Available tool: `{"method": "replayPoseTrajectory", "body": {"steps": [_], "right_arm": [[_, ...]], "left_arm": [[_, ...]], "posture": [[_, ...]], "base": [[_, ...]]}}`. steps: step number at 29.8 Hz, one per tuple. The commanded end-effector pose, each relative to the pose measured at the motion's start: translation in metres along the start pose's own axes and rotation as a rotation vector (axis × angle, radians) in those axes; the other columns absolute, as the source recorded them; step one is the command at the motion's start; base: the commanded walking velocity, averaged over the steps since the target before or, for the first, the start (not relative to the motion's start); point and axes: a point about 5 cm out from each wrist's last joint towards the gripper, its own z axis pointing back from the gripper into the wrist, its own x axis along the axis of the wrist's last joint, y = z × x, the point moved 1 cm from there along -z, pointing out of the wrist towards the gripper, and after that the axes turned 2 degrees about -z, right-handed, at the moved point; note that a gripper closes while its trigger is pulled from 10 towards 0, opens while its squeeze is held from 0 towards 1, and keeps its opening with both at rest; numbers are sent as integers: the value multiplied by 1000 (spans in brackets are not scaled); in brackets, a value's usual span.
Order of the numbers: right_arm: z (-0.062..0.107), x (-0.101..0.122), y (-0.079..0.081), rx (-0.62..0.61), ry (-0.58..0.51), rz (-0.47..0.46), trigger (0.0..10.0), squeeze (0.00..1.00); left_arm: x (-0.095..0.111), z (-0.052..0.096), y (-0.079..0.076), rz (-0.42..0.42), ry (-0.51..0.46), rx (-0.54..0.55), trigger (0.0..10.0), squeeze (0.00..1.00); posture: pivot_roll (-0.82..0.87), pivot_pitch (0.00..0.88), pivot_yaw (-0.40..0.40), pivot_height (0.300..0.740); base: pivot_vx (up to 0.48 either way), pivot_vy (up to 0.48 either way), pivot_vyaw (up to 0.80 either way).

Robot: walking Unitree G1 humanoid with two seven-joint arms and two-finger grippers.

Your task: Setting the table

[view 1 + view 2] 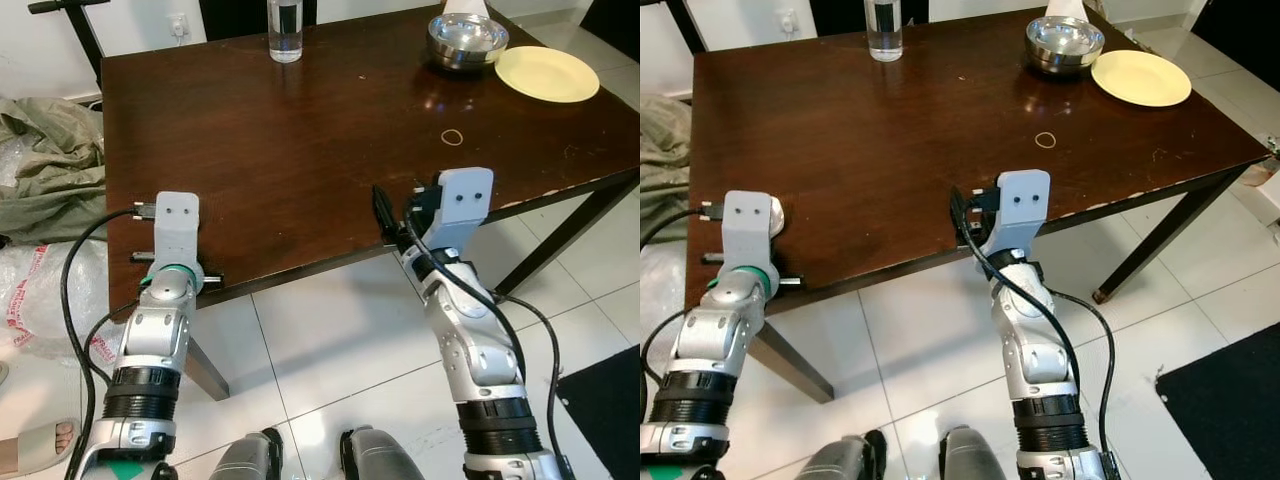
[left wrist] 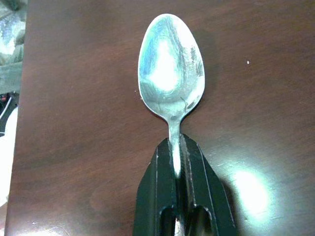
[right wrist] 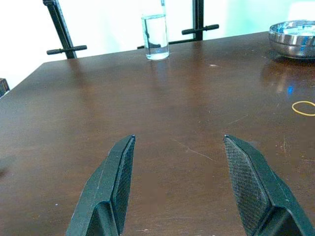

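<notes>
Dark wooden bench ahead, both arms raised at its near edge.

Left tool clamped on the handle of a metal spoon; bowl of the spoon faces up, sticks out past the fingertips, just above the bench top. From the head views, wrist sits over the near left corner of the bench; spoon itself hidden behind the wrist housing there.

Right tool spread wide, nothing between its fingers, hovering low over the near edge of the bench, roughly mid-width. Pointing across the top toward the far side.

Far side of bench:
- clear glass of water, far edge, left of centre
- steel bowl, far right
- pale yellow plate, just beside the bowl on its right, near the right edge; touching or not, cannot tell
- thin yellow rubber band lying flat, nearer than the bowl, well apart from both tools

Off the bench: crumpled olive cloth and a clear plastic bag on the white tiled floor at left. Sandalled foot of a person at lower left corner. Black mat at lower right.
</notes>
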Motion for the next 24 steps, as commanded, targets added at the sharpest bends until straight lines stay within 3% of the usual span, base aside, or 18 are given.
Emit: {"method": "replayPoseTrajectory", "body": {"steps": [1, 3, 4, 5, 6, 8, 9, 11, 13, 15, 16, 19, 24], "right_arm": [[1, -4, 0, -4, 16, -1, 10000, 0], [1, -4, -2, -6, 17, 2, 10000, 0], [1, -4, -2, -6, 17, 2, 10000, 0], [1, -4, -2, -7, 17, 3, 10000, 0], [1, -3, -2, -7, 16, 3, 10000, 0], [1, -3, -2, -7, 16, 3, 10000, 0], [1, -3, -2, -7, 15, 3, 10000, 0], [1, -3, -2, -7, 15, 3, 10000, 0], [1, -2, -2, -20, 11, 2, 10000, 0], [1, -2, -2, -20, 11, 2, 10000, 0], [1, -2, -4, -43, 7, -1, 10000, 0], [4, -1, -17, -130, 1, -28, 10000, 0], [5, -1, -20, -141, 3, -21, 10000, 0]], "left_arm": [[-18, 0, -2, -30, 51, -16, 0, 0], [14, 1, -1, -41, -104, -49, 0, 0], [14, 1, -1, -41, -104, -49, 0, 0], [35, 3, 0, -28, -186, -78, 0, 0], [57, 8, -1, 4, -261, -115, 10000, 0], [57, 8, -1, 4, -261, -115, 10000, 0], [80, 16, -2, 32, -340, -164, 10000, 0], [80, 16, -2, 32, -340, -164, 10000, 0], [111, 37, -6, 11, -479, -247, 10000, 0], [111, 37, -6, 11, -479, -247, 10000, 0], [118, 46, -7, -14, -530, -256, 10000, 0], [107, 59, -11, -4, -511, -268, 10000, 0], [85, 61, -15, -46, -475, -257, 10000, 0]], "posture": [[-146, 63, 58, 740], [-147, 65, 53, 740], [-147, 65, 53, 740], [-148, 65, 52, 740], [-148, 66, 52, 740], [-148, 66, 52, 740], [-145, 65, 51, 740], [-145, 65, 51, 740], [-143, 66, 57, 740], [-143, 66, 57, 740], [-144, 68, 59, 740], [-141, 71, 60, 740], [-138, 72, 55, 740]], "base": [[0, 0, 0], [0, 0, 0], [0, 0, 0], [0, 0, 0], [0, 0, 0], [0, 0, 0], [0, 0, 0], [0, 0, 0], [0, 0, 0], [0, 0, 0], [0, 0, 0], [0, 0, 0], [0, 0, 0]]}}
